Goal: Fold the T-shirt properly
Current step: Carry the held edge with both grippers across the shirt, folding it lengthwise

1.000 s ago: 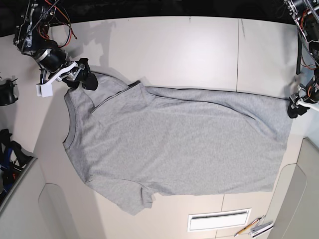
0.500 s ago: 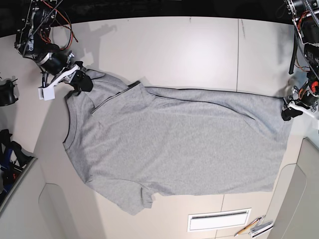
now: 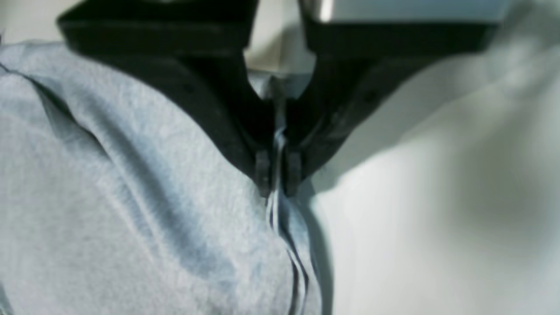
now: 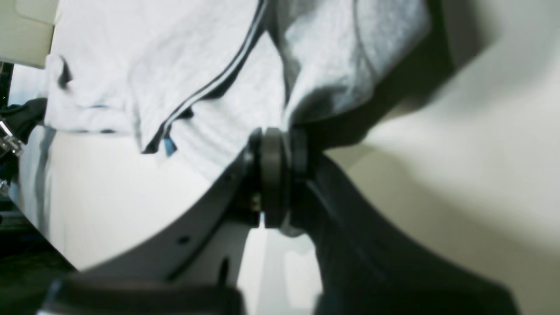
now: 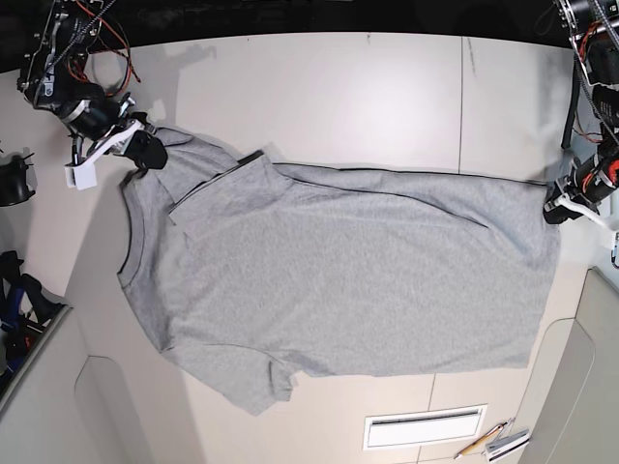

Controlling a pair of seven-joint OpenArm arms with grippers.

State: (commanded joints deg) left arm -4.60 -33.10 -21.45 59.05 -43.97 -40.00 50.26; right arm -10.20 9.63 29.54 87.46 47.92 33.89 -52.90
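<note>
- The shirt (image 5: pixel 338 280) is soft heather-grey knit with a fine fleck, lying spread over the table (image 5: pixel 338 87), which is smooth, pale and matte with thin panel seams.
- It lies sideways in the base view: the ribbed neck (image 5: pixel 129 237) is at that view's left, the hem at its right, and one short sleeve (image 5: pixel 253 382) points toward the lower edge.
- The upward side is plain grey; no print shows.
- Near the neck a flap of cloth is folded over, leaving a dark diagonal edge (image 5: pixel 218 174), and a long shallow crease runs along the upper edge toward the hem.
- The body lies mostly flat, with gentle ripples only.
- The right gripper (image 5: pixel 145 152) sits at the shoulder corner on the base view's left; its black arm, with red wires and a white bracket, reaches in from the top-left corner.
- In the right wrist view its black fingers (image 4: pixel 273 175) are pressed together on the bunched shoulder cloth (image 4: pixel 315 74), which drapes away from them.
- The left gripper (image 5: pixel 559 208) sits at the upper hem corner on the base view's right, its arm coming down from the top-right corner.
- In the left wrist view its two black fingers (image 3: pixel 262 168) are pinched tight on the thin stitched hem edge (image 3: pixel 275 210), with the cloth falling away in soft folds.
- A slotted vent (image 5: pixel 426 427) and pencils (image 5: pixel 493 442) lie near the lower edge, apart from the shirt.
</note>
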